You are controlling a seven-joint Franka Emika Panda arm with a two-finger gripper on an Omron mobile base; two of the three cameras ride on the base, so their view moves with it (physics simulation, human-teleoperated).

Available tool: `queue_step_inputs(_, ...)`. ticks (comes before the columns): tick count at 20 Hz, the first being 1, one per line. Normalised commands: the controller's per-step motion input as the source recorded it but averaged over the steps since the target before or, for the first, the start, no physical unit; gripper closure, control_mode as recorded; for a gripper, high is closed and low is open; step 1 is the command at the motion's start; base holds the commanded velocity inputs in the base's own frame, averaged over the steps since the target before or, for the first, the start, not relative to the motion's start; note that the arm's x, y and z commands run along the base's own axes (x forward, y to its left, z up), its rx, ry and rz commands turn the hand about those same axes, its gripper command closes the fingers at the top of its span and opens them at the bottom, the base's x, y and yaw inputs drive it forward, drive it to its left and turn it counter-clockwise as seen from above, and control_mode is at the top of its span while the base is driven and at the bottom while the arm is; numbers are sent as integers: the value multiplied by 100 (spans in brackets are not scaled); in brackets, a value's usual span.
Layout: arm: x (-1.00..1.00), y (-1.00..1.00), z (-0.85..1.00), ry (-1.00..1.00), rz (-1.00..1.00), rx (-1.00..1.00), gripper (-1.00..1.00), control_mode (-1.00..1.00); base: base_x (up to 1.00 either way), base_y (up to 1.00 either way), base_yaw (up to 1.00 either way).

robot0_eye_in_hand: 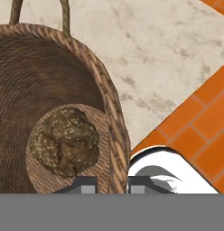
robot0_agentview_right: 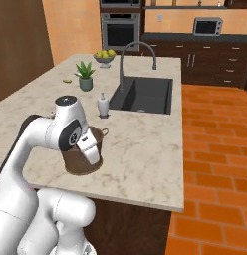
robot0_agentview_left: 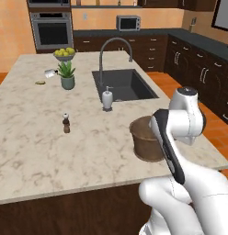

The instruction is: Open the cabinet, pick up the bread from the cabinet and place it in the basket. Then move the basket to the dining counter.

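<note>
Gripper holds the basket (robot0_agentview_left: 144, 140) above the dining counter near its front edge, well short of the sink (robot0_agentview_left: 125, 85).
Bread (robot0_eye_in_hand: 64, 140) inside; gripper (robot0_eye_in_hand: 111, 182) pinches basket rim. Last steps: lower the basket, release and retreat.

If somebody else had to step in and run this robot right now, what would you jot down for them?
Gripper: jaws shut on the basket rim, one finger inside, one outside the wall.
Basket: hangs above the dining counter near its front edge, short of the sink; also seen in the right base view.
Bread: lies in the bottom of the basket.
Done: bread is in the basket, and the basket is over the dining counter.
Left: probably lower the basket onto the counter, let go of the rim and lift the arm away.
</note>
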Motion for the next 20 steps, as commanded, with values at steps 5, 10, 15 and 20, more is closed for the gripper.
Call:
queue_step_inputs(5, 88, 0, -97, 2, 1, 0, 100, -100, 0, 0, 0)
queue_step_inputs(10, 32, 0, -96, -10, 5, 5, 100, -100, 0, 0, 0)
queue_step_inputs(15, 11, 0, -76, -14, 6, 7, 100, -100, 0, 0, 0)
queue_step_inputs(20, 0, 6, -28, -3, 1, 3, -100, -100, 0, 0, 0)
